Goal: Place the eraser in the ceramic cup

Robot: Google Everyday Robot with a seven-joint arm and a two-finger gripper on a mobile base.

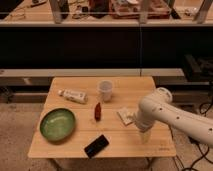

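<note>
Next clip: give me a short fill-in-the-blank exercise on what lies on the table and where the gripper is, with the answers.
1. The wide bowl on the picture's left side of the table is ____ in colour.
2. The cup stands ____, its opening facing up.
3. The slim object lying between the cup and the black slab is ____ in colour.
4. The gripper hangs over the table's ____ part as pictured, near the front edge.

Missing words: green; upright; red; right.
</note>
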